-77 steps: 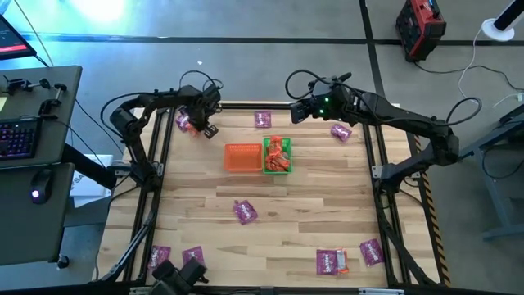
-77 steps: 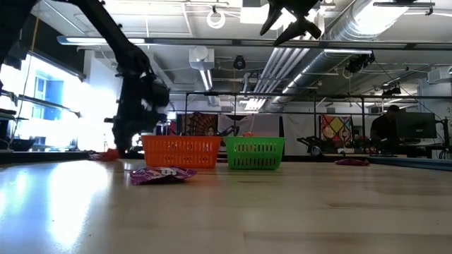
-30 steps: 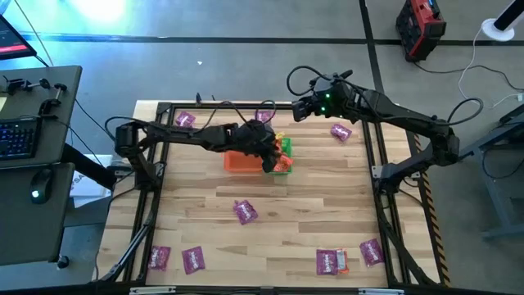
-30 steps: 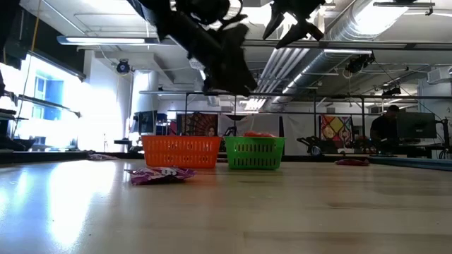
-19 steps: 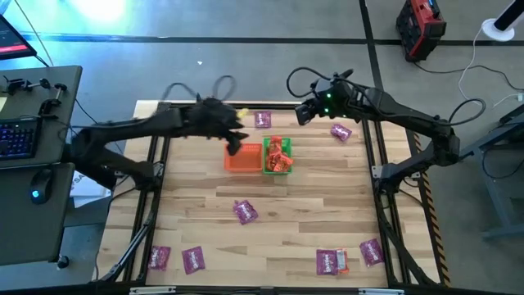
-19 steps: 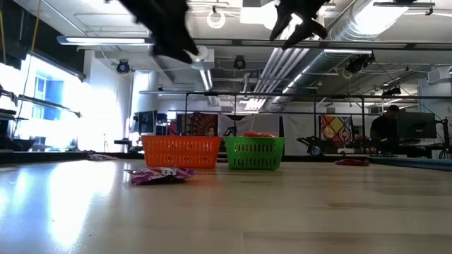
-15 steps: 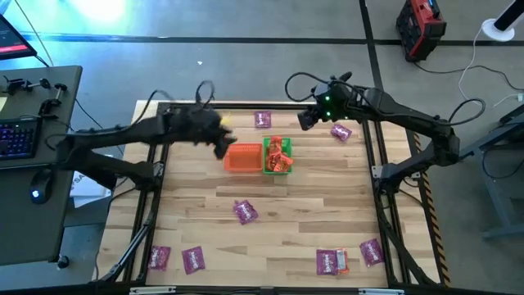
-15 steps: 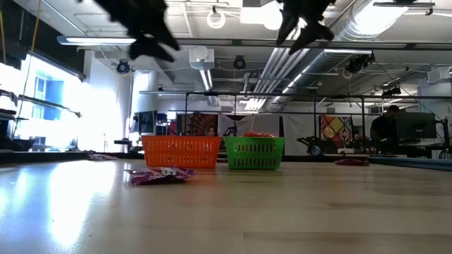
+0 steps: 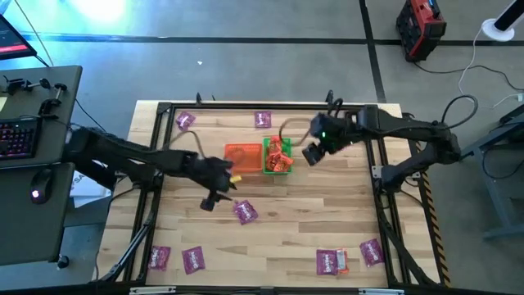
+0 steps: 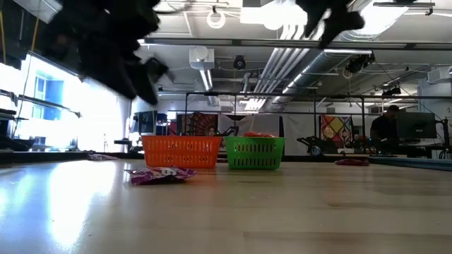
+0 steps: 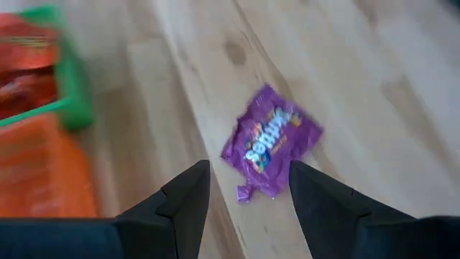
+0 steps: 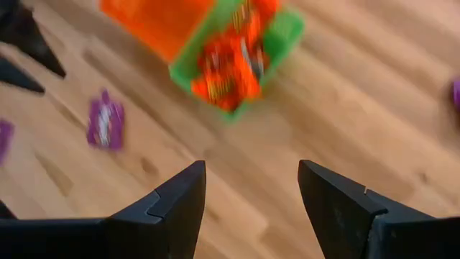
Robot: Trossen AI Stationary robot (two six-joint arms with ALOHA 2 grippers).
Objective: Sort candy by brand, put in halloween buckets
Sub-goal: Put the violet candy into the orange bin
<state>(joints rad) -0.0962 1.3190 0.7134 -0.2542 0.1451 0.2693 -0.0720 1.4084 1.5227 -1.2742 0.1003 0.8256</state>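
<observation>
The wooden tabletop (image 9: 327, 213) is carrying the orange bucket (image 9: 242, 156) and the green bucket (image 9: 277, 156), standing side by side, touching. The left tool (image 9: 219, 192) is hovering with fingers apart, empty, just beside a purple candy packet (image 11: 271, 139). The right tool (image 9: 313, 152) is hanging near the green bucket, fingers apart, empty.

2 buckets: 1 orange (image 9: 242, 154), 1 green (image 9: 277, 156). 8 purple packets (image 9: 245, 212) loose on bench, 1 orange-red packet (image 9: 342, 264) by near edge. 2 arms.
</observation>
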